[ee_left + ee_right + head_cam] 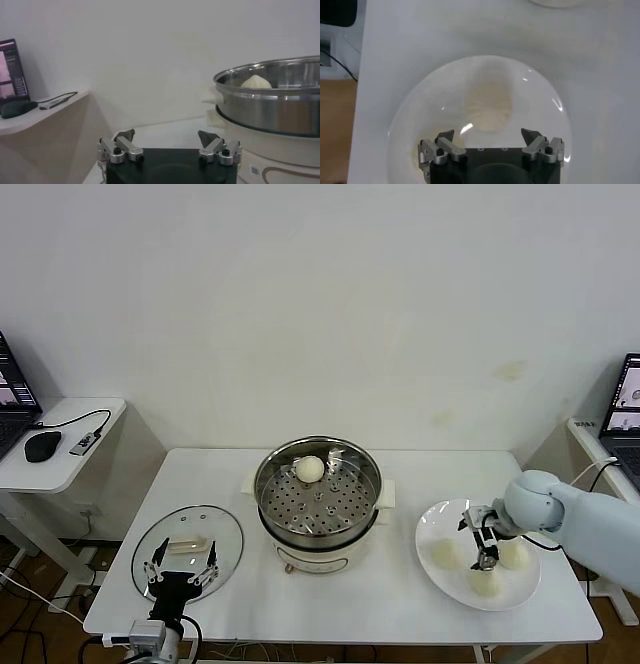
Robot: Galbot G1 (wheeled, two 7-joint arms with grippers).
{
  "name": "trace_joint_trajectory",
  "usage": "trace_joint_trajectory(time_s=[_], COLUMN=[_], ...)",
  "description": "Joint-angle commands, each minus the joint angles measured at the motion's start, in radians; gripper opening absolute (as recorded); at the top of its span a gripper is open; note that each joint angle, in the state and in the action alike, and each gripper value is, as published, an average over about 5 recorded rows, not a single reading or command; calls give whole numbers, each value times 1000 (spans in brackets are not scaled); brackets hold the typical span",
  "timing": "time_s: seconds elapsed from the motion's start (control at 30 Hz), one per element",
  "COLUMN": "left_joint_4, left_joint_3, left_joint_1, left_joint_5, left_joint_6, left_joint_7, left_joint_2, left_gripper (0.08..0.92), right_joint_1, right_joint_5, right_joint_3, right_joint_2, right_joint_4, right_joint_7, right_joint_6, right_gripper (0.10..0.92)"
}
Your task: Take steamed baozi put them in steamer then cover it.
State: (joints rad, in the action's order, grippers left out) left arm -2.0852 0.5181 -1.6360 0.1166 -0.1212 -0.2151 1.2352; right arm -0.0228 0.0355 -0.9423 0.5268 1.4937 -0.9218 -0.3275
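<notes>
Hovering over the white plate [430,527] at the right of the table [450,474], the right gripper [485,556] points down with its fingers spread wide and nothing between them. It sits among three steamed baozi [442,552] on that plate, one to its left, one to its right [514,554] and one nearer [485,582]; whether a fingertip touches any of them cannot be told. In the right wrist view the open gripper [487,142] is above a pale bun [489,106] lying mid-plate.

Left of the plate, at the table's centre, stands the steamer [318,446], uncovered, with a fourth baozi [310,469] on the far side of its perforated tray. The cover [225,534] lies flat at the near left of the table, handle up. The left gripper [181,569] waits at the cover's near edge, fingers spread and empty.

Beyond the table's left end, a side table [75,469] holds a mouse [43,446] and a laptop [10,404]; another laptop [625,399] stands at the far right.
</notes>
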Motion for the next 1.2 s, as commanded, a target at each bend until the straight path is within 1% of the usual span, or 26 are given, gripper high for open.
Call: trace_joint_trajectory(time_s=[0.03,0.23,0.33,0.53,0.77,0.9,1.07,1.2], left_joint_4=[3,5,5,6,3,4,3,3], left_joint_3=[2,3,3,1,-2,-4,-5,-5], left_joint_1=[0,1,1,2,5,5,6,9], left_joint_5=[-2,-4,-5,-7,-10,-13,-15,-14], left_joint_6=[0,0,0,1,1,1,0,0], left_joint_7=[0,0,0,0,0,0,0,1], left_joint_2=[0,0,2,5,6,7,4,1], left_gripper=[823,823,823,823,823,823,823,823], right_joint_1=[-76,-76,-74,-73,-76,-58,59,268], right_joint_5=[17,12,12,10,12,11,-38,-118], right_joint_3=[60,59,57,56,60,56,8,-109], right_joint_2=[73,101,103,104,107,95,57,24], right_joint_4=[-70,-81,-81,-83,-85,-76,-39,-4], right_joint_7=[4,9,8,4,0,-9,-35,-70], right_joint_6=[14,-1,-8,-16,-17,-16,-22,-32], right_gripper=[823,821,806,747,659,627,601,599])
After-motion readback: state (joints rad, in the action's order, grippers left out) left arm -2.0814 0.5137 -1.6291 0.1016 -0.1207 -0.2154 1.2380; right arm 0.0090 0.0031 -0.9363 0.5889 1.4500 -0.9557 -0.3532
